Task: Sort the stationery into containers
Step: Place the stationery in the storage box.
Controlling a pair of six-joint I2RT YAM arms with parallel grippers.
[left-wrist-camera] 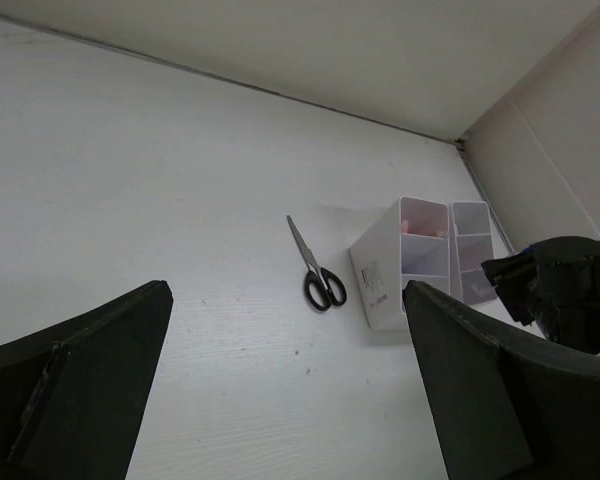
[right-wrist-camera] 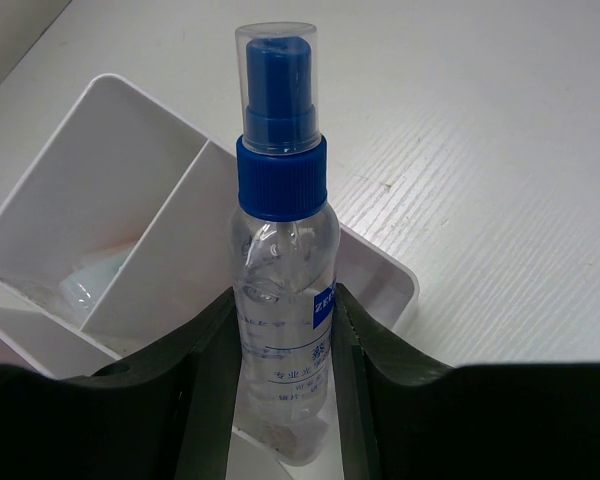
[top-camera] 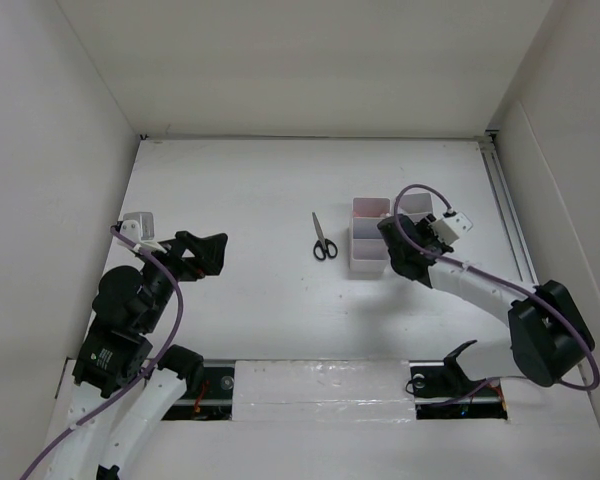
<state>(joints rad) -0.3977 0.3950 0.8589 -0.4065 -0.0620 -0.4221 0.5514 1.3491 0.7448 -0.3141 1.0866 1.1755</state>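
Over the white divided box (right-wrist-camera: 70, 170), the right end effector (right-wrist-camera: 283, 350) pinched the clear spray bottle (right-wrist-camera: 280, 240) by its lower body, upright. It looked light, stiff and slick; gripping the cylindrical middle seemed safest. Left of the box, the left end effector (left-wrist-camera: 288, 300) hung spread.

A white bench (top-camera: 240, 190) boxed in by plain white walls (top-camera: 310, 60) — back and both sides — under soft, even light.
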